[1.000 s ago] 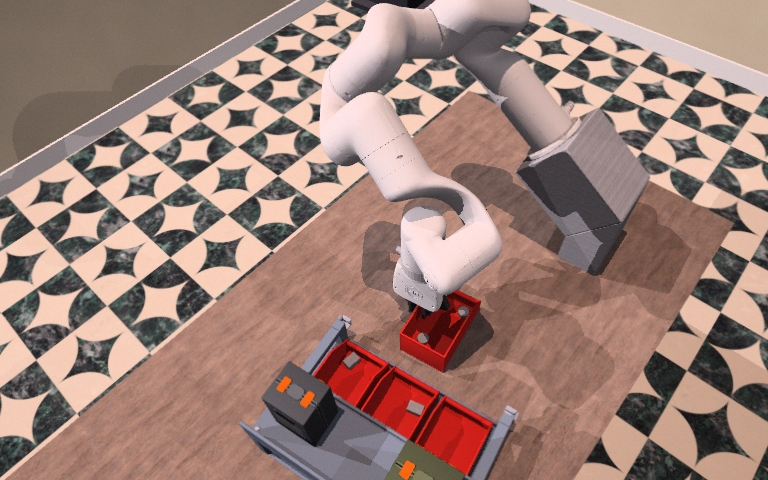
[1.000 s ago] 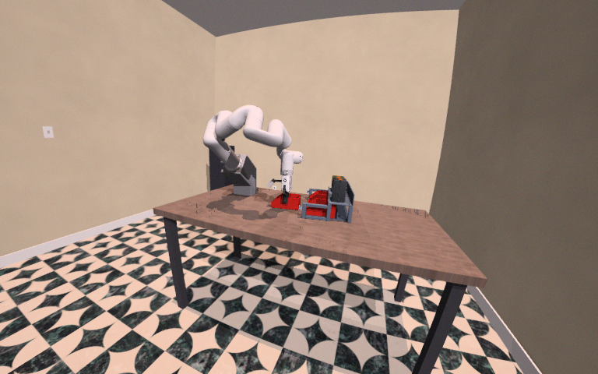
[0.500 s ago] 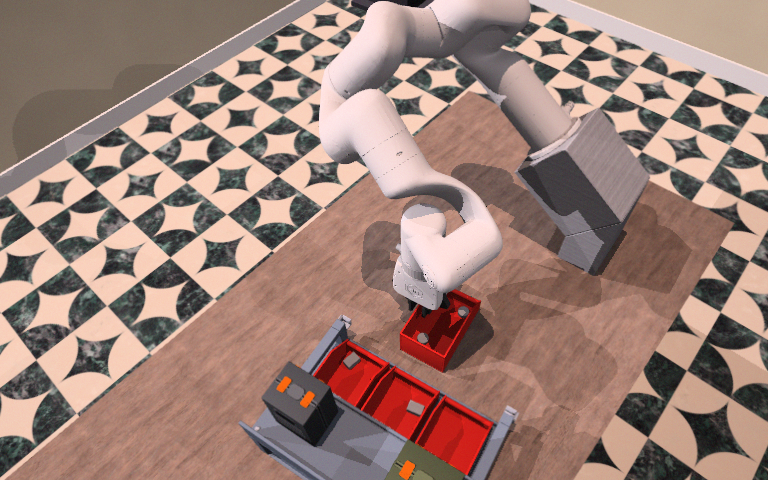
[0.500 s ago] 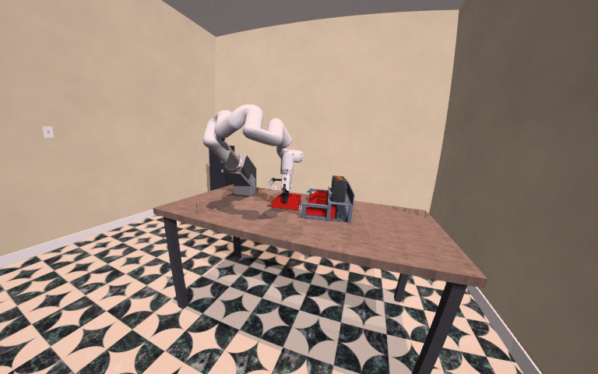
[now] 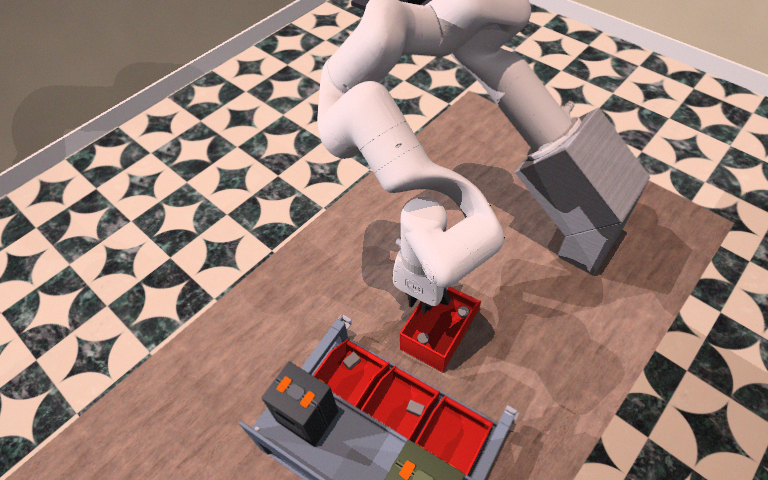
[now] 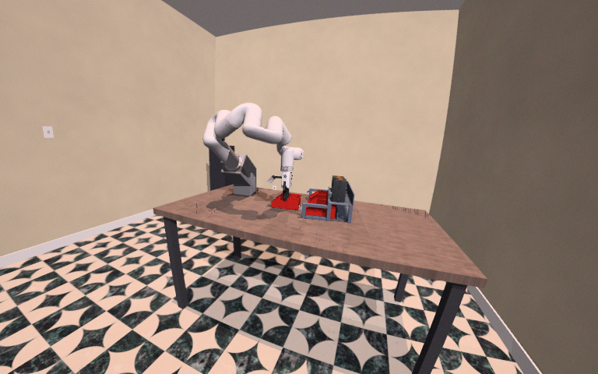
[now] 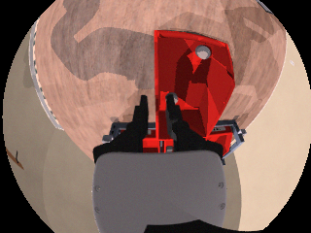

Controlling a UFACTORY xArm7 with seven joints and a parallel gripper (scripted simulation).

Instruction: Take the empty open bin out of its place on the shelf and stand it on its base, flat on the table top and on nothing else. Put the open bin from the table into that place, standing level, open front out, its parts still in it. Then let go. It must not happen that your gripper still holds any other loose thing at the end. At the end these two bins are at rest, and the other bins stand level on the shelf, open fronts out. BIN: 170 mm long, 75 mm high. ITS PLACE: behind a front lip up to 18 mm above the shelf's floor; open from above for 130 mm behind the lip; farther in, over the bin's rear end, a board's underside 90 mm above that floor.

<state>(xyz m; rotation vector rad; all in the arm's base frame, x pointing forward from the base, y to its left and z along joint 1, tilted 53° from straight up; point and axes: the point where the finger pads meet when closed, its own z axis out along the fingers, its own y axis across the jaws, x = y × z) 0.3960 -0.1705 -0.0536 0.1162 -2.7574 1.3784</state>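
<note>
A red open bin [image 5: 436,339] [image 6: 286,202] [image 7: 194,84] stands on the wooden table [image 5: 566,350] in front of the shelf. Two grey parts [image 5: 422,337] [image 5: 462,311] lie in it. My gripper [image 5: 429,303] [image 6: 285,192] [image 7: 156,103] is open and points straight down. One finger is on each side of the bin's side wall near its rear end. On the grey shelf [image 5: 334,338] [image 6: 348,203] three red bins stand side by side. The left bin [image 5: 351,370] and the middle bin [image 5: 399,399] each hold a grey part. The right bin [image 5: 453,433] is empty.
A black box with orange clips [image 5: 298,403] [image 6: 338,187] stands on the shelf's upper board over the left bin's rear. An olive box [image 5: 421,465] stands apart from it, by the right bin. The arm's grey base block [image 5: 589,186] stands at the table's far end.
</note>
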